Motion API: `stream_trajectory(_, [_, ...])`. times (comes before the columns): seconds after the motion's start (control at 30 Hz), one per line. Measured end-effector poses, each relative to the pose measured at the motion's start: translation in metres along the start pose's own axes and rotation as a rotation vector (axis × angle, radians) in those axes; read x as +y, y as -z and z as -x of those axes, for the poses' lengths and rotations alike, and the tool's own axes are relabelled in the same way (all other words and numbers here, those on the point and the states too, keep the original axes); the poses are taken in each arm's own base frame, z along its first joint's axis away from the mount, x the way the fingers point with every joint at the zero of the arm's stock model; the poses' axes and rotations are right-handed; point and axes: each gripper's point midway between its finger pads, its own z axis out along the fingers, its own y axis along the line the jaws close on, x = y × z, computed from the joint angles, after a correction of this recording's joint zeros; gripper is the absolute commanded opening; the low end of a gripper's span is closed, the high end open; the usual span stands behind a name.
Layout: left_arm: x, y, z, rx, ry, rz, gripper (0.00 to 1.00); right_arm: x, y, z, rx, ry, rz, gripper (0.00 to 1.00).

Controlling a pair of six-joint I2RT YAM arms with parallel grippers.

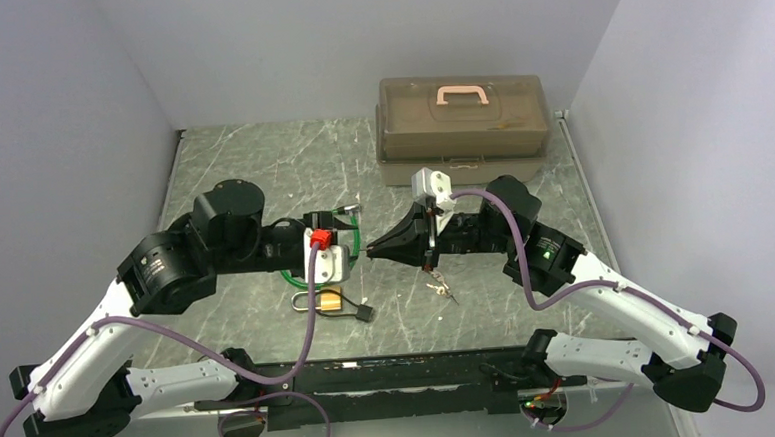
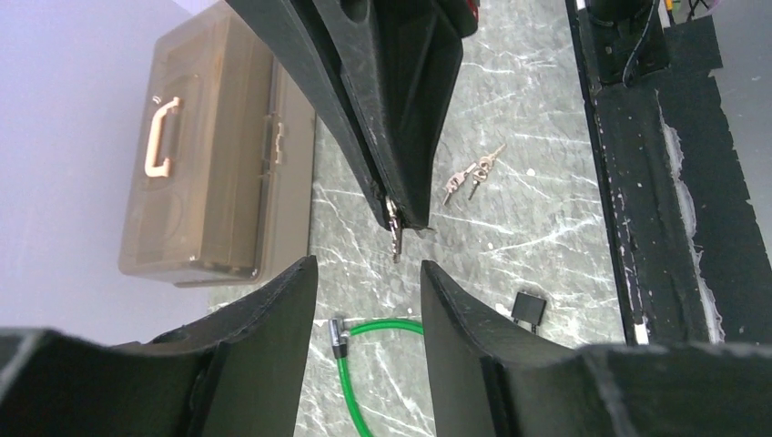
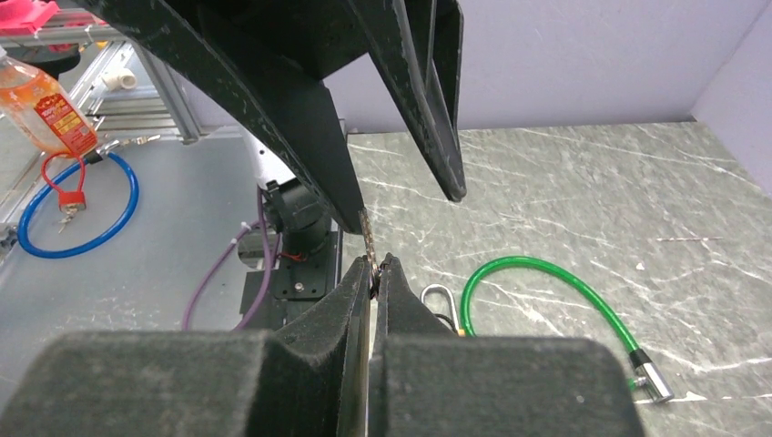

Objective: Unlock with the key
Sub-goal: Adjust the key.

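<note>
Marbled tabletop (image 1: 261, 165); right gripper (image 3: 374, 267) level, pinching the key (image 3: 368, 237); left gripper (image 2: 368, 266) faces it, parted.

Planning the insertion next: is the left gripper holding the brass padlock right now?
No, the brass padlock lies free on the table, apart from the open left gripper.

The table (image 1: 260, 155) is viewed from high above and behind the arm bases. Each wrist view is taken close, facing the opposite arm: the right gripper (image 2: 401, 214) at upper centre, the left gripper (image 3: 410, 202) likewise. The green cable (image 3: 523, 264) is shared by all three views
</note>
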Motion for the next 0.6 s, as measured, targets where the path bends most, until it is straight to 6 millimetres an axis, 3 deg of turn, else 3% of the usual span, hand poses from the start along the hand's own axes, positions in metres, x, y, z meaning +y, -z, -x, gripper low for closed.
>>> stream_trajectory(0.17, [0.001, 0.004, 0.012, -0.039, -0.002, -0.005, 0.39, 0.0, 0.0, 0.0, -0.001, -0.008, -0.001, 0.0])
stream_trajectory(0.6, [-0.009, 0.003, 0.018, -0.073, 0.014, -0.052, 0.22, 0.0, -0.001, -0.001, 0.0, -0.039, -0.004, 0.0])
